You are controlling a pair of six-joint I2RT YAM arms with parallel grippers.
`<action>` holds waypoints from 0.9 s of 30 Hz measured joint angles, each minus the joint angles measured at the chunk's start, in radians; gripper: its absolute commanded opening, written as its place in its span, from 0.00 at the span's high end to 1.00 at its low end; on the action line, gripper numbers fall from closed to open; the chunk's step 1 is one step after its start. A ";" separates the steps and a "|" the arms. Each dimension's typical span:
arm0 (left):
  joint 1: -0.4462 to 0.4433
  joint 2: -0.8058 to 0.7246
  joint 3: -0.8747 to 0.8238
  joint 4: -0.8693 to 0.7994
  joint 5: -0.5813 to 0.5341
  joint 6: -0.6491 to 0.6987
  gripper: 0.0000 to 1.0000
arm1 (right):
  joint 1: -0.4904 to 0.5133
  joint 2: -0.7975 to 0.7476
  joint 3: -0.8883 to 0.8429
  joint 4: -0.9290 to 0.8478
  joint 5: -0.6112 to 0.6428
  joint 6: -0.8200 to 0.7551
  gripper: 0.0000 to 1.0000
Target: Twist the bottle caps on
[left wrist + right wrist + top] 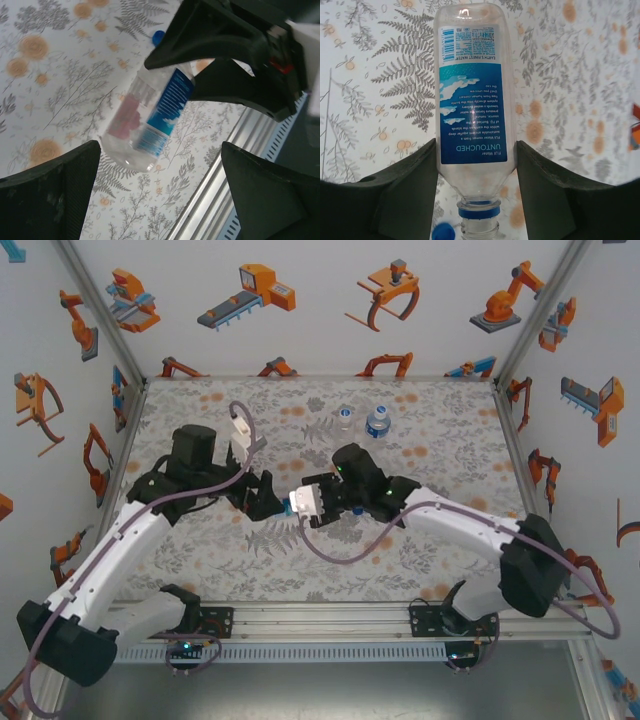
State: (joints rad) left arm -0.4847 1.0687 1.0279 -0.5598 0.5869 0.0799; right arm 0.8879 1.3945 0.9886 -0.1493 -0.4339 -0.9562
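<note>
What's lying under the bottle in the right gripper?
Below the bottle, held in the right gripper, lies the floral mat, with a loose blue cap beside the uncapped neck. The label hides the mat directly beneath it.

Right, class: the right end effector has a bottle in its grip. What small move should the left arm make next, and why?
Probably move the open left end effector to the held bottle to take it over. The bottle clamped in the right end effector has a bare neck, and the cap sits near it, ungrasped.
</note>
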 measured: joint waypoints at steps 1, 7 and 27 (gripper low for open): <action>-0.002 0.016 0.015 -0.003 0.025 0.004 0.02 | 0.016 -0.032 0.000 -0.034 0.016 -0.022 0.72; -0.052 0.085 0.072 -0.006 0.145 0.014 0.00 | 0.098 -0.211 -0.007 -0.159 0.093 -0.105 0.77; -0.284 0.255 0.253 -0.094 0.247 0.029 0.15 | 0.244 -0.406 0.009 -0.265 0.259 -0.277 0.79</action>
State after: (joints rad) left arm -0.7689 1.3235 1.2812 -0.6537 0.8341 0.1085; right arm 1.1320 0.9886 0.9974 -0.4141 -0.1745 -1.2335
